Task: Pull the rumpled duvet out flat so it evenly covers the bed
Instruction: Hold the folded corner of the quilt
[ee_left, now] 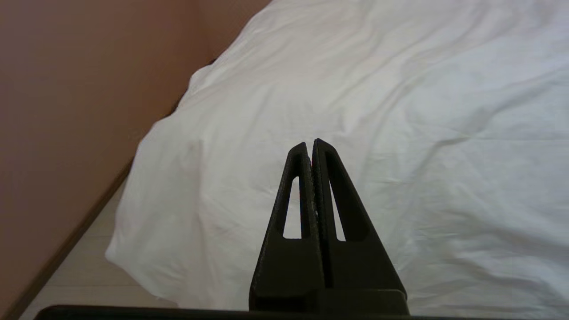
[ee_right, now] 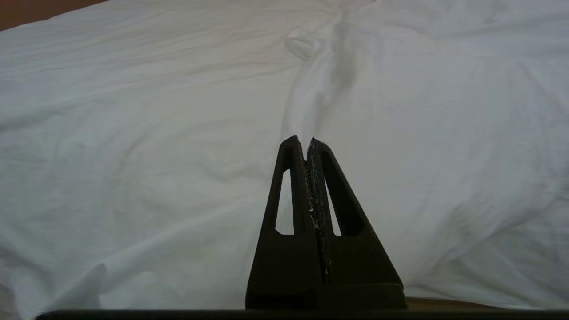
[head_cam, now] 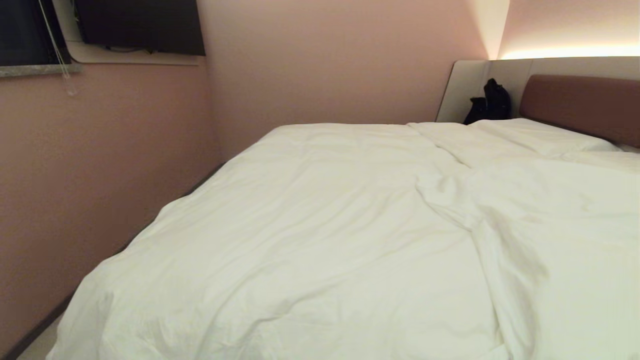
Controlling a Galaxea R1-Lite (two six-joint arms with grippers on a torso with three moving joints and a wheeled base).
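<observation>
From my head camera I see the duvet [head_cam: 320, 225] spread over most of the bed [head_cam: 580, 105], white and puffy, reaching from the near edge up toward the brown headboard. It is not flat: a long raised fold [head_cam: 465, 200] runs from the middle of the bed toward the near right, with smaller creases fanning out on both sides. On my left the duvet's corner [head_cam: 90, 310] droops over the bed's side, close to the pink wall [head_cam: 100, 165]. At the head end I make out what looks like a pillow [head_cam: 540, 135] under or beside the bedding, though white on white I cannot be sure where one stops and the other begins. A small black bag [head_cam: 490, 102] sits in the corner by the pale headboard panel.

Neither arm shows in the head camera. In the left wrist camera my left gripper [ee_left: 311, 144] has its fingers pressed together with nothing between them, and it hangs above the duvet's left corner, clear of the cloth, with a strip of pale floor [ee_left: 80, 271] and the wall alongside. In the right wrist camera my right gripper [ee_right: 302, 141] is likewise pinched closed and empty, pointing at the ridge of the fold, apart from the fabric.
</observation>
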